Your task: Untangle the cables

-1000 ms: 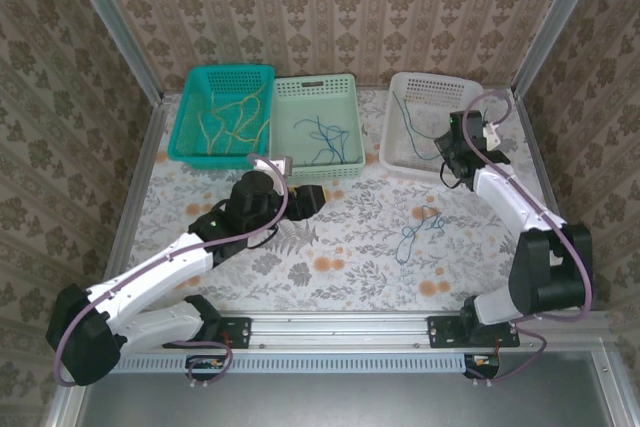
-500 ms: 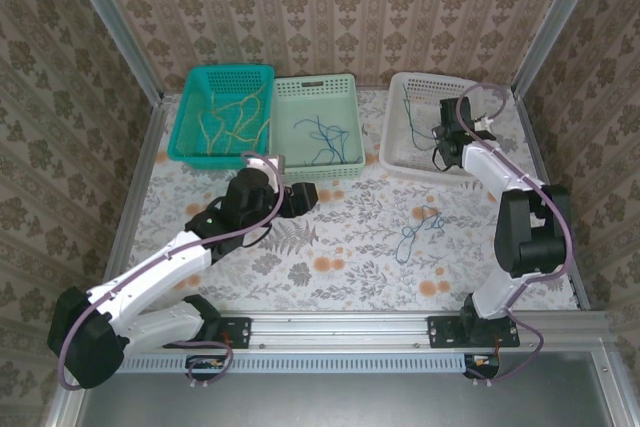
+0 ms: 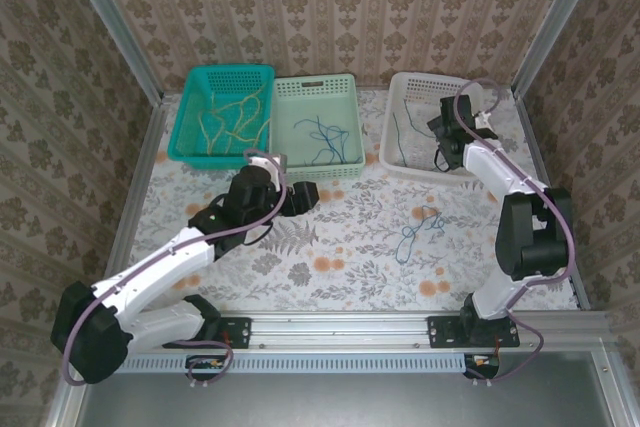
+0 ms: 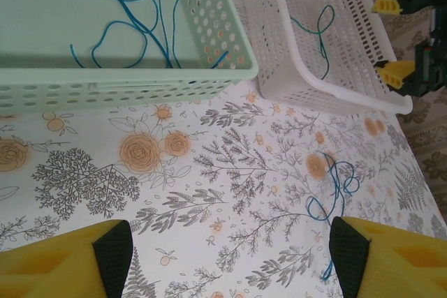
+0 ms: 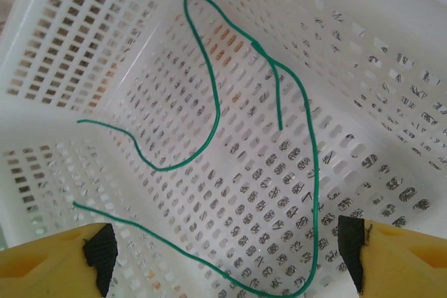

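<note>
Right tool point(image 5: 225, 252) spread wide, empty — over thin green wire point(image 5: 217, 106) in white perforated plastic basket point(image 5: 49, 40). Left tool point(image 4: 230, 256) wide apart, empty, above floral desk point(image 4: 209, 193) near thin blue wire point(image 4: 340, 185).

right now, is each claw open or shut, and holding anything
Left claw: open, holding nothing.
Right claw: open, holding nothing, above the green cable in the white basket.
</note>
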`<state>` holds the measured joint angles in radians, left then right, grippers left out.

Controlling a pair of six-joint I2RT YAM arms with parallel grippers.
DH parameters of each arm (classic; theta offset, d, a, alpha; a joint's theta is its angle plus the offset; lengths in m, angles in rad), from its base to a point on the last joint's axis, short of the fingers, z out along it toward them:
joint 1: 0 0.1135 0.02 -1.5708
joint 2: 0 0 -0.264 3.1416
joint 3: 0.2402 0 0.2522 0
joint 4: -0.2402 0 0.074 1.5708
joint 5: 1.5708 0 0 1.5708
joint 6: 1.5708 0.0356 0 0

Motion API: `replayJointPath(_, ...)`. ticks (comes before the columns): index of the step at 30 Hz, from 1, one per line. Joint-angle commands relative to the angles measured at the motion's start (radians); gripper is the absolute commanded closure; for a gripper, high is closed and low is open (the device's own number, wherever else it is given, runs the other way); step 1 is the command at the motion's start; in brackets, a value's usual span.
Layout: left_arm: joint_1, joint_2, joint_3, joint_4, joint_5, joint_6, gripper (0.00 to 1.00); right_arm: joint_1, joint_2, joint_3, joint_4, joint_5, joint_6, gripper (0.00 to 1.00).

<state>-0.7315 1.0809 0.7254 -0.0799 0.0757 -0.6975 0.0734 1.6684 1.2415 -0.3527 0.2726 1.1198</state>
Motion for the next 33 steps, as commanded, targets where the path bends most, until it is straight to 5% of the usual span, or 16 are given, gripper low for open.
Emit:
replayJointPath(1, 0.004, 0.020, 0.040, 0.017, 0.024, 0.022, 0.22, 0.014, -0.048, 0.063, -0.084, -0.045, -0.157, 0.13)
replayJointPath(15, 0.000, 0.049, 0.042, 0.041, 0.038, 0.027, 0.21, 0.057, -0.207, 0.079, -0.402, -0.148, -0.536, 0.12)
replayJointPath(24, -0.002, 0.098, 0.064, 0.064, 0.078, 0.039, 0.20, 0.188, -0.360, -0.204, -0.478, -0.217, -0.416, 0.22)
replayJointPath(33, -0.005, 0.106, 0.066, 0.064, 0.089, 0.039, 0.20, 0.295, -0.285, -0.306, -0.390, -0.316, -0.337, 0.31)
